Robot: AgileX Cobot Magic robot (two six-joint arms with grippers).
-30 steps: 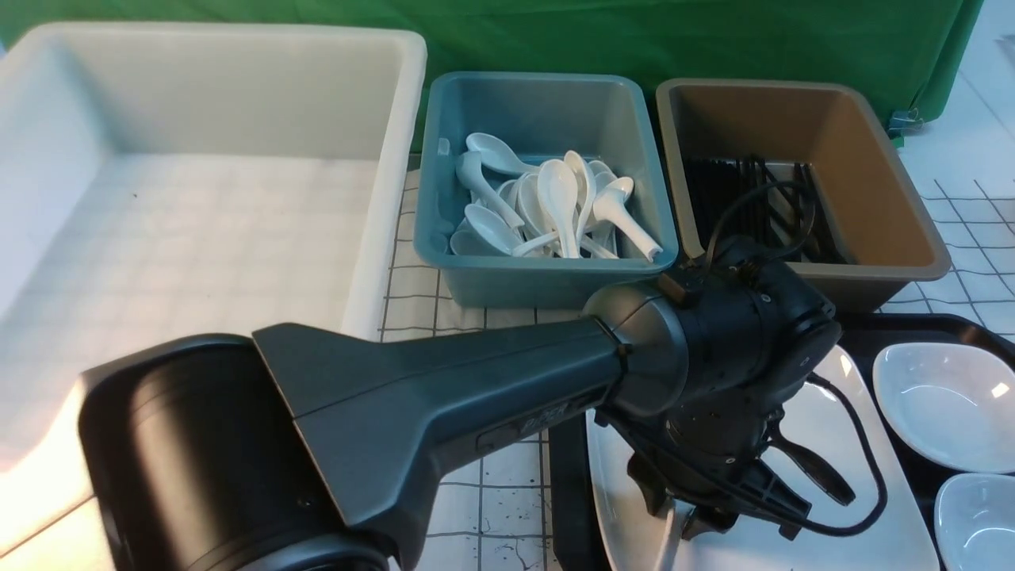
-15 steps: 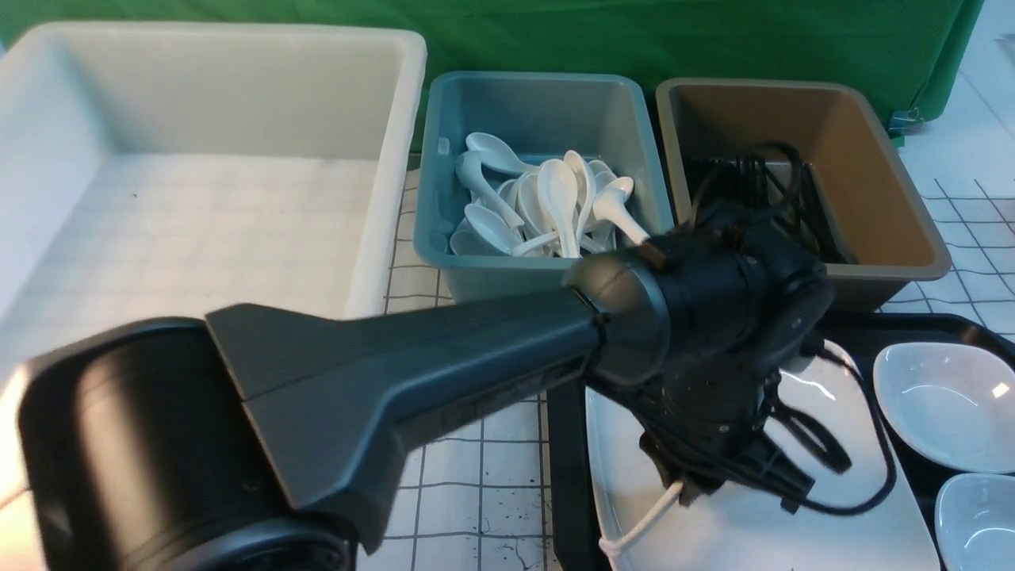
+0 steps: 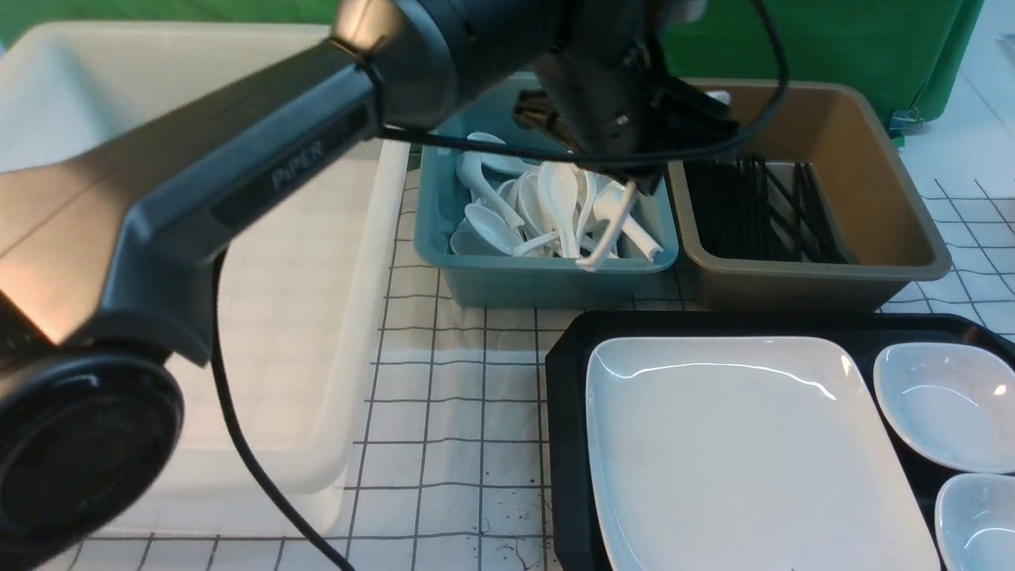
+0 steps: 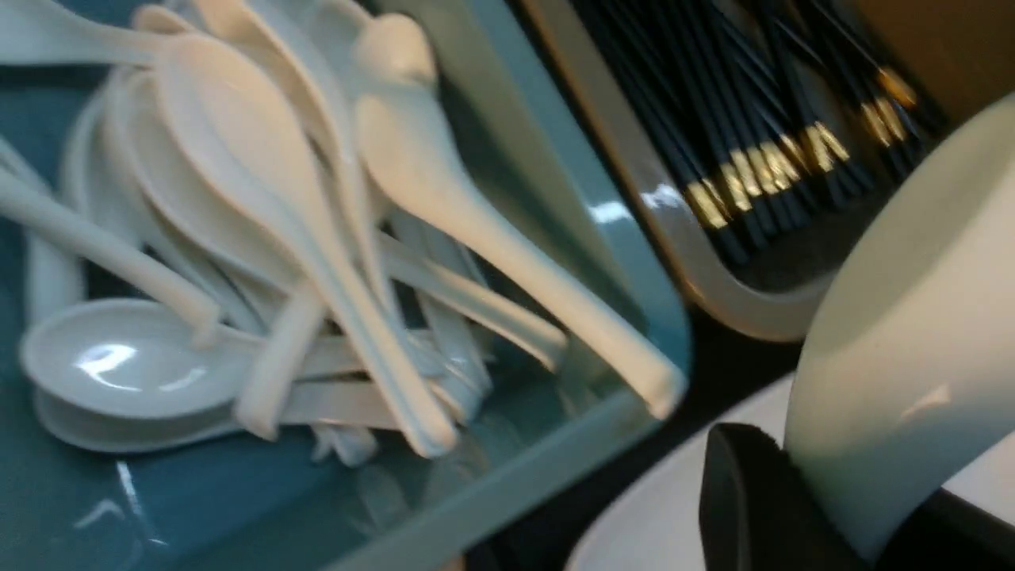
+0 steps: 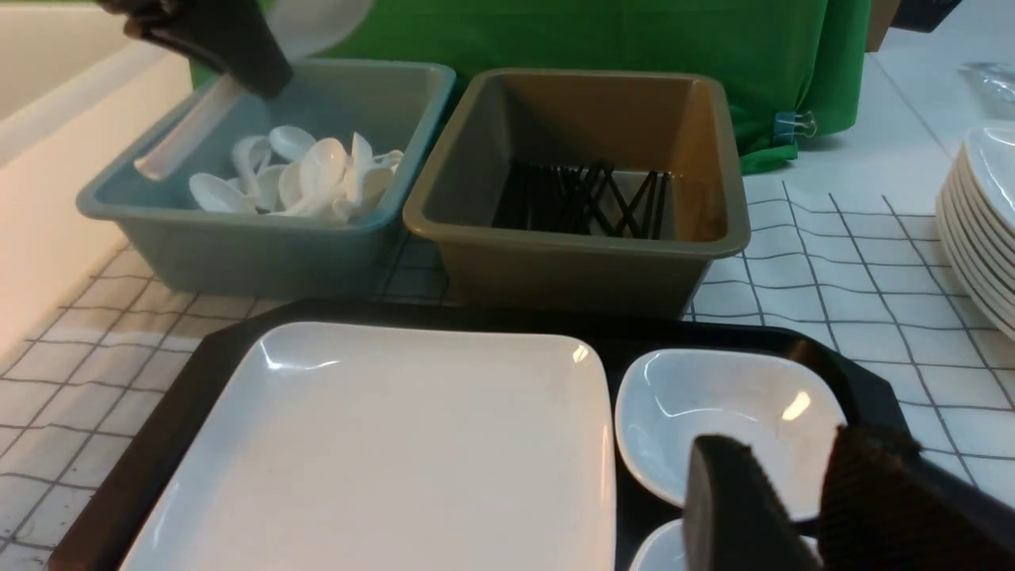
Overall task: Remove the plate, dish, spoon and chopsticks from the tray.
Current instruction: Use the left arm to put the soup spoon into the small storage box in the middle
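Spoon (image 3: pixel 609 230) in clenched left gripper (image 3: pixel 638 174), right gripper (image 5: pixel 793 460) agape; gridded white tabletop (image 3: pixel 460 412), green backdrop (image 3: pixel 856 40).

The right tool (image 5: pixel 793 460) hangs with jaws parted, high above the table, well away from a small white dish (image 5: pixel 729 404) on the black tray (image 5: pixel 151 428). The plate (image 5: pixel 381 452) lies on the tray to the tool's left. Farther ahead, chopsticks (image 5: pixel 587 202) lie in a brown bin (image 5: pixel 571 270). Far ahead-left, the left tool (image 5: pixel 238 47) grips a spoon (image 5: pixel 178 143) by a blue bin (image 5: pixel 262 246).
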